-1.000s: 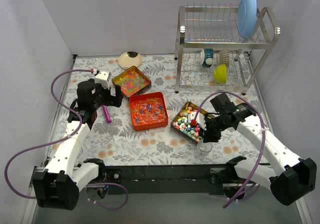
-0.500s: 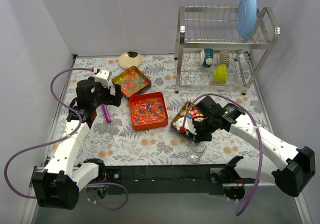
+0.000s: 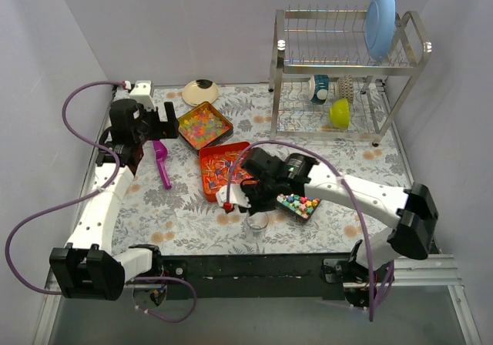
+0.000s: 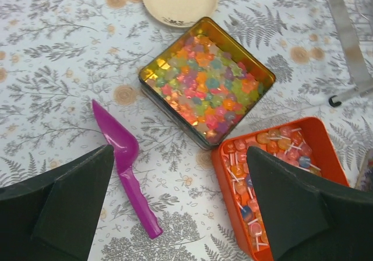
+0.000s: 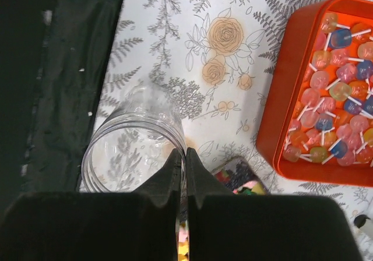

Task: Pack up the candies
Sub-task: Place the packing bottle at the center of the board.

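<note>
Glossy orange, pink and green beads (image 4: 207, 89) fill the gold tin (image 4: 169, 51) just ahead of my left gripper (image 4: 179, 153). Wrapped pieces on sticks (image 4: 274, 162) lie heaped in the orange tray (image 4: 221, 154) by its right finger. Pastel chunks (image 3: 299, 204) sit in a dark tin beside my right gripper (image 5: 181, 155).

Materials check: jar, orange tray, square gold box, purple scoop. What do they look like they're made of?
jar: probably clear plastic, maybe glass; the pattern beneath shows through, ribbed rim.
orange tray: painted metal or plastic, can't tell; smooth, opaque, semi-gloss.
gold box: looks like tin; mirror-like inner walls reflect the contents.
scoop: moulded plastic; glossy, uniform purple.
</note>
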Controlling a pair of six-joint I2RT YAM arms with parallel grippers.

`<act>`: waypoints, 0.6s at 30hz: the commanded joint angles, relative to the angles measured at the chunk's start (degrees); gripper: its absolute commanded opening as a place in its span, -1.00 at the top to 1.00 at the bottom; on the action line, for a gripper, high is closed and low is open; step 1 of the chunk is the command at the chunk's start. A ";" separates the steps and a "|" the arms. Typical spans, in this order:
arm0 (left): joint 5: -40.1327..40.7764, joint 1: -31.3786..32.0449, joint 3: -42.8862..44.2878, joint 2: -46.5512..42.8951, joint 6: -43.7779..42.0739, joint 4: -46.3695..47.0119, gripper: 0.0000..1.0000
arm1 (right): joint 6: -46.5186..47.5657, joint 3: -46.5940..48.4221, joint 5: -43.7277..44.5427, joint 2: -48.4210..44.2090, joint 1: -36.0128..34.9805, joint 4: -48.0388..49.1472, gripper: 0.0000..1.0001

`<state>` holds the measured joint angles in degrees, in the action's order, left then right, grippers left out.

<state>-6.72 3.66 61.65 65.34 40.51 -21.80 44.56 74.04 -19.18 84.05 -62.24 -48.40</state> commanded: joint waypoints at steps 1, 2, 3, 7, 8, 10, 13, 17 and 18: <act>5.05 -1.02 8.04 4.51 1.85 -9.12 -0.96 | 0.62 3.30 10.82 5.41 -4.55 5.51 0.97; 4.70 -1.37 8.92 5.49 1.85 -10.61 -0.96 | 0.71 3.74 11.79 7.07 -5.69 6.90 0.97; 3.13 -2.07 9.45 6.02 1.68 -12.28 -0.96 | 0.45 4.96 12.67 7.87 -5.88 7.27 0.97; 1.72 -2.96 6.39 4.36 0.02 -10.55 -0.97 | 0.09 8.40 12.41 10.96 -6.23 7.79 0.97; 1.28 -3.04 6.12 4.01 -0.95 -10.45 -0.96 | 0.09 9.10 12.50 11.92 -6.49 7.71 0.97; 1.27 -3.40 5.94 4.00 -3.06 -10.54 -0.97 | 0.01 11.03 12.50 12.89 -6.58 7.71 0.97; 1.10 -5.40 4.89 4.00 -4.74 -9.49 -0.96 | -0.43 12.44 12.76 14.47 -6.84 8.15 0.97; -0.04 -8.14 4.01 4.88 -6.06 -8.08 -0.96 | 0.00 13.76 12.94 16.23 -7.28 7.97 0.97; -0.57 -9.80 4.27 5.93 -6.32 -7.65 -0.96 | 0.09 13.85 11.98 16.41 -7.28 7.62 0.97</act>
<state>-5.43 -2.48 66.11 71.31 36.80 -30.87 44.77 84.66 -6.61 99.53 -68.99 -41.45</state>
